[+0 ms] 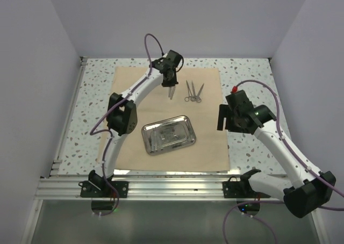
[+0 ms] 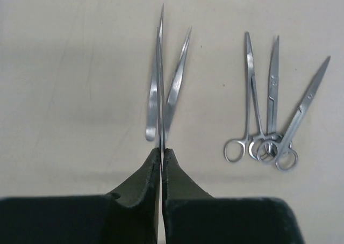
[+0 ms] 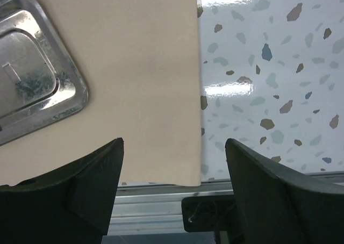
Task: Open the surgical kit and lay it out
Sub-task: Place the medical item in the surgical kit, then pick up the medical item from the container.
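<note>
The left gripper (image 2: 161, 153) is clamped on slim pointed steel tweezers (image 2: 159, 83) at upper centre, low over the spread tan cloth sheet (image 1: 209, 142), likely to lay them beside the ring-handled steel scissors and forceps (image 2: 269, 126). The shiny rectangular steel tray (image 1: 168, 134) sits mid-frame. The right gripper (image 3: 173, 147) hangs with its fingers apart over the cloth's right edge, out of the way.

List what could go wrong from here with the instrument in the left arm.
1. The left arm's fingers pinch only the tail end of the tweezers, so these could swivel or slip out.
2. The scissors and forceps lie close beside, ring handles overlapping; a sideways move might knock them askew.
3. The tweezers' sharp points aim down at the cloth and could snag it if lowered tip first.
</note>
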Robot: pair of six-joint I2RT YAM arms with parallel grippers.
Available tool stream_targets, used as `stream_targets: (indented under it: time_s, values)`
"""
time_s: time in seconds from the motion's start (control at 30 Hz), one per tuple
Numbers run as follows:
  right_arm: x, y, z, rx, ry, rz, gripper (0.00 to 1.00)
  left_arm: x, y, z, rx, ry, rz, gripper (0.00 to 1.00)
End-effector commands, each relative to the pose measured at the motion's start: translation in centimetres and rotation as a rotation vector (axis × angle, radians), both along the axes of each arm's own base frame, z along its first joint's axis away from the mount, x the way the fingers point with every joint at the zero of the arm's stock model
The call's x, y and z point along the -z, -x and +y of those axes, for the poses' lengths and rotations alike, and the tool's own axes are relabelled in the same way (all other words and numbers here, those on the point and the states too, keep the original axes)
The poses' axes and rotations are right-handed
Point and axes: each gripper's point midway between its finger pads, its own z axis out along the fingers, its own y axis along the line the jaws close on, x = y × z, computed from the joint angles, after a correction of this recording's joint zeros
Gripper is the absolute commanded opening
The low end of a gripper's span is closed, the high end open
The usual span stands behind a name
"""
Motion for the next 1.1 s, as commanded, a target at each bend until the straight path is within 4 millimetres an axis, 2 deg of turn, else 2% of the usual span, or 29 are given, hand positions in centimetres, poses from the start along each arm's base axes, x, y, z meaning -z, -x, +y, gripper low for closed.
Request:
stream_targets:
  time_s: [0.0, 0.07, 0.1, 0.17, 0.2, 0.3, 0.33, 0.4, 0.43, 0.47, 0.53, 0.57, 0.6, 0.63, 0.67, 0.7, 0.73, 0.77, 0.8, 0.83, 0.87, 0.9, 0.97, 1.0, 1.07]
  values:
    - [-1.6, -1.8, 0.6, 0.012, -0.014, -0.058, 0.8, -0.7, -4.6, -0.4, 0.068, -0.007, -0.144, 0.06]
    - [-1.6, -2.1, 0.8, 0.018, -0.018, -0.055, 0.8, -0.2, -5.9, -0.8, 0.079, 0.015, -0.176, 0.12]
    - [-1.3, -2.2, 0.9, 0.017, -0.014, -0.045, 0.8, 0.1, -6.3, -0.8, 0.086, 0.016, -0.184, 0.21]
    - [-1.3, -2.5, 1.1, 0.019, -0.016, -0.042, 0.79, 0.5, -7.1, -0.9, 0.084, 0.023, -0.205, 0.3]
    - [-1.2, -2.6, 1.1, 0.021, -0.01, -0.034, 0.79, 0.4, -7.4, -0.9, 0.086, 0.027, -0.212, 0.42]
    - [-1.4, -2.8, 1.2, 0.02, -0.012, -0.037, 0.79, -0.5, -7.5, -1.3, 0.097, 0.046, -0.23, 0.61]
    - [-1.3, -2.8, 1.2, 0.021, -0.013, -0.036, 0.79, -0.7, -7.3, -1.2, 0.099, 0.046, -0.225, 0.64]
    - [-1.3, -2.8, 1.4, 0.019, -0.021, -0.038, 0.79, -2.7, -6.8, -0.9, 0.09, 0.052, -0.239, 0.67]
    - [-1.1, -2.7, 1.5, 0.016, -0.025, -0.033, 0.79, -2.5, -6.0, -0.4, 0.084, 0.041, -0.213, 0.68]
    - [-1.1, -2.7, 1.5, 0.018, -0.032, -0.035, 0.79, -4.7, -5.4, 0.2, 0.071, 0.045, -0.232, 0.67]
    - [-1.0, -2.6, 1.7, 0.013, -0.043, -0.037, 0.79, -3.9, -2.9, 1.6, 0.048, 0.016, -0.154, 0.63]
    - [-1.0, -2.6, 1.7, 0.009, -0.046, -0.042, 0.79, -6.0, -1.6, 2.2, 0.042, 0.027, -0.162, 0.6]
    - [-1.1, -2.7, 1.8, 0.009, -0.052, -0.049, 0.79, -6.0, -0.3, 2.6, 0.031, 0.023, -0.137, 0.59]
    - [-1.0, -2.6, 1.9, 0.006, -0.058, -0.048, 0.79, -3.4, 2.4, 3.7, 0.031, -0.028, -0.047, 0.57]
    - [-1.0, -2.6, 2.0, 0.003, -0.065, -0.051, 0.79, -4.9, 4.0, 4.4, 0.029, -0.026, -0.054, 0.55]
    - [-1.1, -2.7, 2.2, -0.001, -0.077, -0.061, 0.79, -2.2, 6.9, 5.2, 0.038, -0.07, 0.028, 0.54]
    - [-0.8, -2.5, 2.3, -0.005, -0.083, -0.055, 0.79, -1.5, 8.7, 5.8, 0.037, -0.092, 0.067, 0.53]
    - [-0.6, -2.4, 2.5, -0.014, -0.094, -0.049, 0.79, -2.5, 10.3, 6.3, 0.036, -0.091, 0.058, 0.51]
    - [-0.5, -2.4, 2.5, -0.015, -0.099, -0.053, 0.79, -0.3, 13.1, 7.0, 0.04, -0.13, 0.124, 0.5]
    - [-0.5, -2.2, 2.7, -0.022, -0.109, -0.052, 0.79, 0.2, 14.5, 7.4, 0.038, -0.149, 0.14, 0.5]
    - [-0.5, -2.1, 2.8, -0.027, -0.117, -0.05, 0.79, -0.5, 15.5, 7.8, 0.034, -0.143, 0.119, 0.48]
    - [-0.5, -2.1, 2.8, -0.029, -0.12, -0.056, 0.79, 1.4, 17.6, 8.4, 0.033, -0.164, 0.163, 0.47]
    - [-0.3, -1.9, 2.9, -0.038, -0.123, -0.053, 0.79, 1.6, 18.9, 8.5, 0.024, -0.126, 0.159, 0.46]
    - [-0.3, -1.7, 2.9, -0.046, -0.127, -0.052, 0.78, 2.9, 20.1, 9.2, 0.009, -0.129, 0.19, 0.45]
    - [-0.4, -1.5, 2.8, -0.053, -0.122, -0.053, 0.79, 3.2, 20.3, 9.0, 0.006, -0.099, 0.184, 0.43]
